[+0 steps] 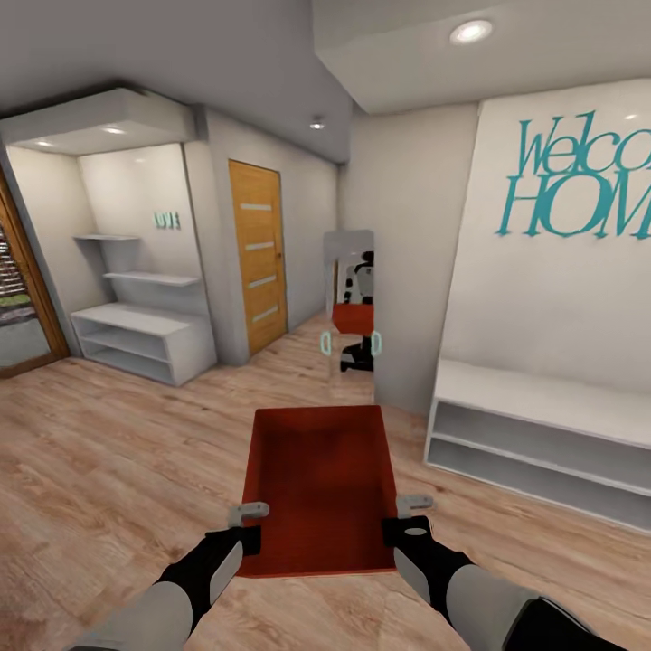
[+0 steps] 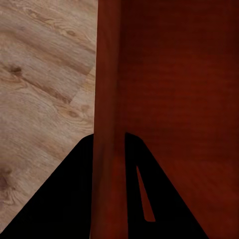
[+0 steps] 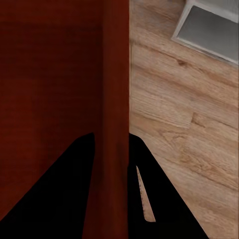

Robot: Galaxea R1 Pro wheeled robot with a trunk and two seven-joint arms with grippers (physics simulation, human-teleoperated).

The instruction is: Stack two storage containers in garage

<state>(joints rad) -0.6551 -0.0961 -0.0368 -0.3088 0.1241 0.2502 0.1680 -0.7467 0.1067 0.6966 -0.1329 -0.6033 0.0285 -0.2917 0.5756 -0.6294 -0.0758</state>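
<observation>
Head view: I'm mid-carry, 1 orange-red bin [image 1: 318, 484] at lower centre, left gripper [image 1: 246, 526] and right gripper [image 1: 409, 517] on its side walls; next I steer to the wooden door [image 1: 257, 256]. Left wrist view: jaws clamp the smooth plastic wall over grained wood planks [image 2: 40, 89]. Right wrist view: likewise clamped.

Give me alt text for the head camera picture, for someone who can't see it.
Both grippers, left gripper and right gripper, hold an open orange-red storage container by its side walls above a light wood plank floor. Ahead stand a mirror reflecting the robot, a wooden door, white shelves and a white bench beneath teal wall lettering.
</observation>
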